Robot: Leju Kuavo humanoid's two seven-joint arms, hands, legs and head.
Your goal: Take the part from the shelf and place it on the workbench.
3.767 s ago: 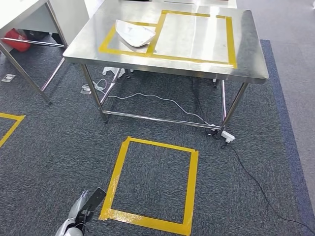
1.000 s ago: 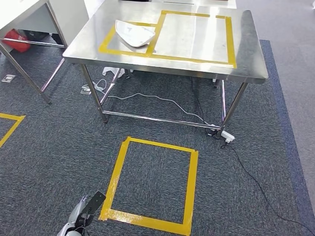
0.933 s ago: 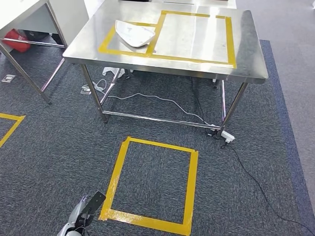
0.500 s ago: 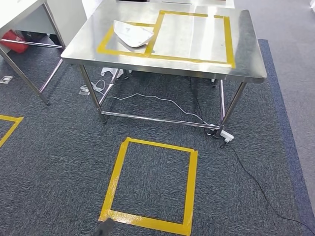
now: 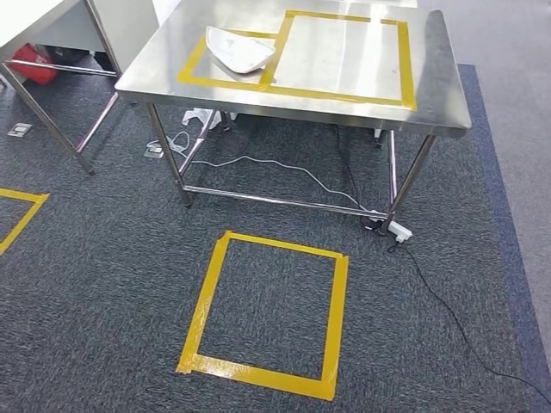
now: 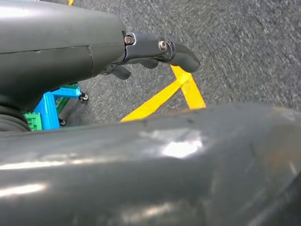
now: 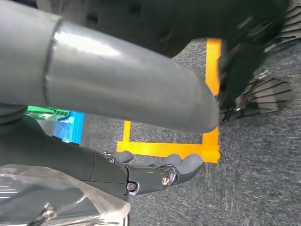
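Head view shows the white part [image 5: 237, 50] lying flat on the steel tabletop [image 5: 442, 86], inside the smaller yellow-taped frame [image 5: 195, 64] at the far left of the surface. Its near edge comes close to the tape that divides that frame from the larger one beside it. Nothing touches it, so the placing looks done. The step in hand seems to be standing off from the workbench, either to finish or to go back to the shelf.

To do that well, the robot should leave the part alone and keep both arms low and close to the body. Its feet should stay around the taped floor square [image 5: 202, 301], well apart from the black cable [image 5: 448, 310] and the power strip [image 5: 401, 230] by the table leg. Any turn should be slow enough that a hanging arm does not swing towards the table's edge.

In the left wrist view the left hand [image 6: 156, 49] hangs above the carpet, its fingers stretched out and loose, holding nothing. In the right wrist view the right hand [image 7: 152, 174] also hangs above the carpet and the yellow tape, fingers extended with a slight curl and nothing in them.
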